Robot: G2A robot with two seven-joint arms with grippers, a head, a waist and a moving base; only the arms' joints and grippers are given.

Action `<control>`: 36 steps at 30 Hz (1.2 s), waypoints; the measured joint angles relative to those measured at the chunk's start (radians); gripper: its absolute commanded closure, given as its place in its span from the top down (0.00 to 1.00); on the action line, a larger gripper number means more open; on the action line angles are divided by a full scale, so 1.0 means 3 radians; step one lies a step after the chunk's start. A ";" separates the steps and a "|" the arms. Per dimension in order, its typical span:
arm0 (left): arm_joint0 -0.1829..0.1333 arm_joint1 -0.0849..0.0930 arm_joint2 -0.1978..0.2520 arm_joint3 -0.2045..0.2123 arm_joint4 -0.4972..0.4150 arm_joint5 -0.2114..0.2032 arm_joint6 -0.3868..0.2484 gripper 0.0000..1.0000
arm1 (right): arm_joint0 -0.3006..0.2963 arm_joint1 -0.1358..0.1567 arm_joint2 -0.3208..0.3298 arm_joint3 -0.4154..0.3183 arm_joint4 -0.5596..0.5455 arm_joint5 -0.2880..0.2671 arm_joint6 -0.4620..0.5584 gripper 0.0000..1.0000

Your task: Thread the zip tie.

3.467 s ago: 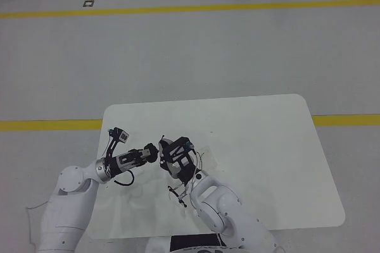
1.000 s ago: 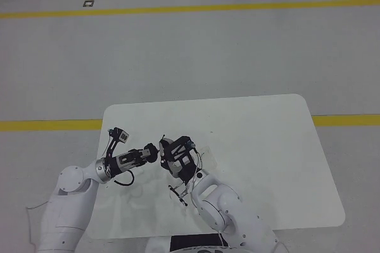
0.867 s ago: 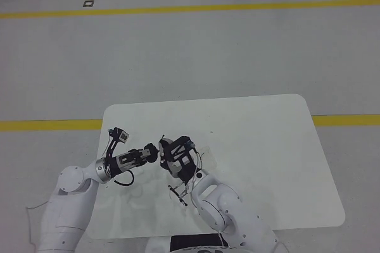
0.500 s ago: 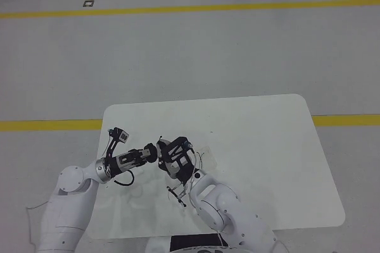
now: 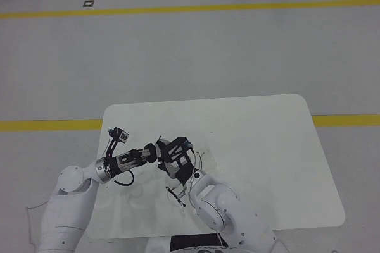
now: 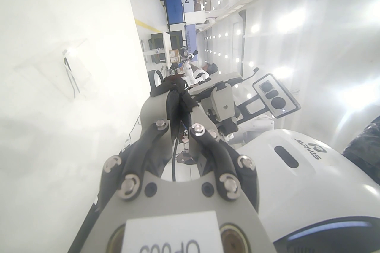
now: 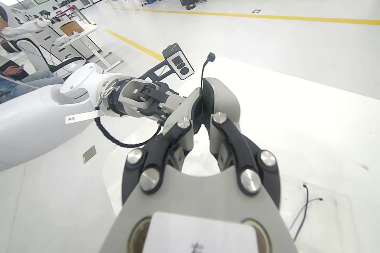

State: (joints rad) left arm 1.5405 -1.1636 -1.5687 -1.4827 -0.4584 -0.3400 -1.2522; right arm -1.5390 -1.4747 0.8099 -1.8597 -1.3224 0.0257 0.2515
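Two pincers are meeting tip to tip over the left part of the white bench (image 5: 259, 126). The right pincer (image 7: 204, 106) is squeezing tight on the black zip tie (image 7: 203, 76), whose strap is standing up out of the fingertips and ending in its small square head. The left pincer (image 6: 175, 101) is pressing closed on the tie as well, with a thin black length of it running back between the fingers toward the palm. Beside the pincers, toward the bench's middle, a clear plastic sheet (image 7: 335, 215) is lying flat with a few thin dark spare ties (image 6: 69, 76) on or under it
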 measured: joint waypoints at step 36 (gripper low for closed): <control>0.0000 0.0000 0.0000 0.0000 0.0000 0.0000 0.0000 0.00 | 0.0011 0.0019 -0.0013 0.0073 0.0086 0.0081 0.0028 0.00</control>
State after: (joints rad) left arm 1.5405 -1.1636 -1.5687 -1.4827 -0.4584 -0.3400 -1.2522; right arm -1.5357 -1.4689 0.8061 -1.8379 -1.2965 0.0498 0.2599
